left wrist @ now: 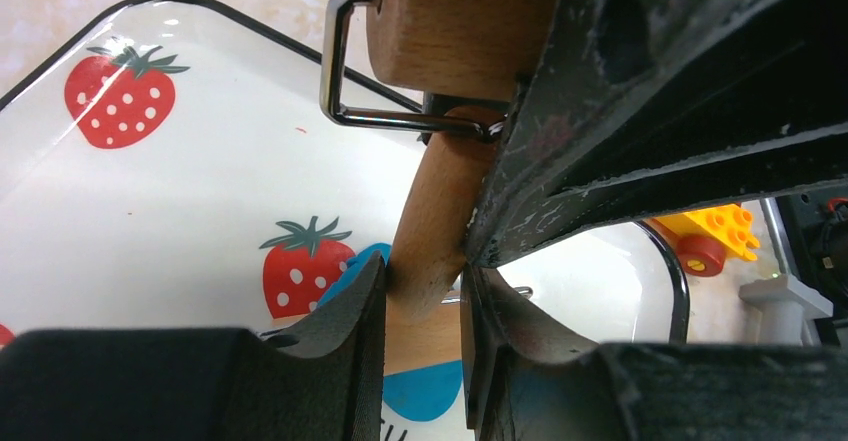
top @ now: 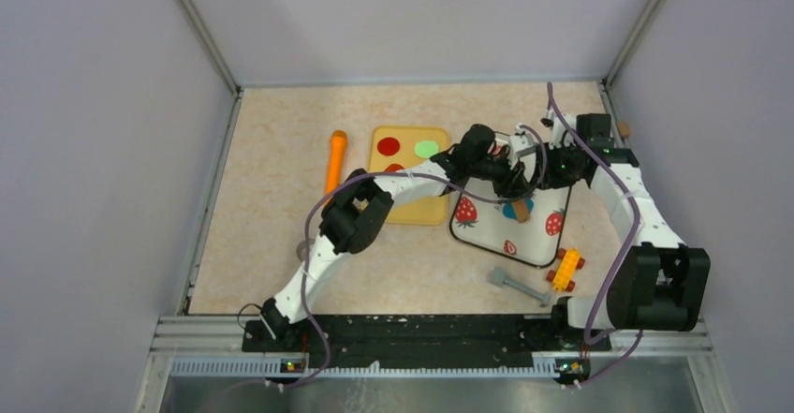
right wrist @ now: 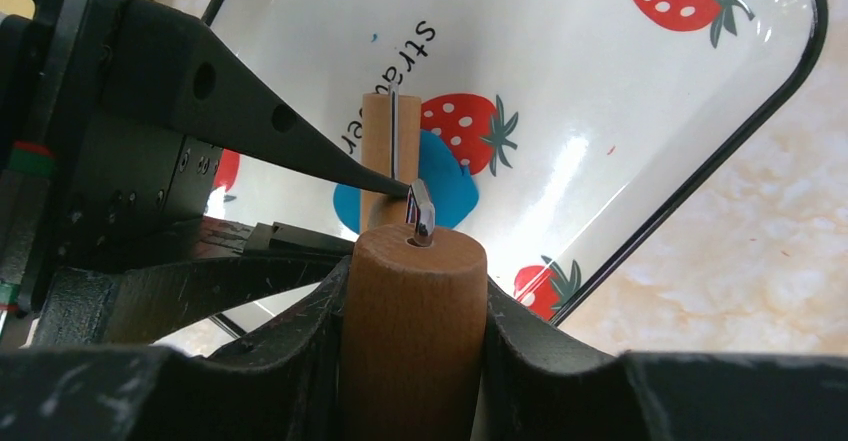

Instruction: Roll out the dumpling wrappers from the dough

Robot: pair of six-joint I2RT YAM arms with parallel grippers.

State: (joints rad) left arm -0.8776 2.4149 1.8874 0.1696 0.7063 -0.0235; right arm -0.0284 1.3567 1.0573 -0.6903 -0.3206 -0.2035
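Wooden roller [right wrist: 412,361] is pinched by left gripper [left wrist: 422,279] and right gripper [right wrist: 415,286], with the dough [right wrist: 455,186] right under its far end, mid-frame.

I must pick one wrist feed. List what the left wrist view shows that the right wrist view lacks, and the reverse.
Only the left wrist view: a yellow toy block with a red wheel and a grey part, beyond the strawberry tray. Only the right wrist view: most of the black lettering printed on the tray. Both: the tray, the blue dough on it, and the wooden roller tool, with the left jaws and right jaws each closed on its wood.
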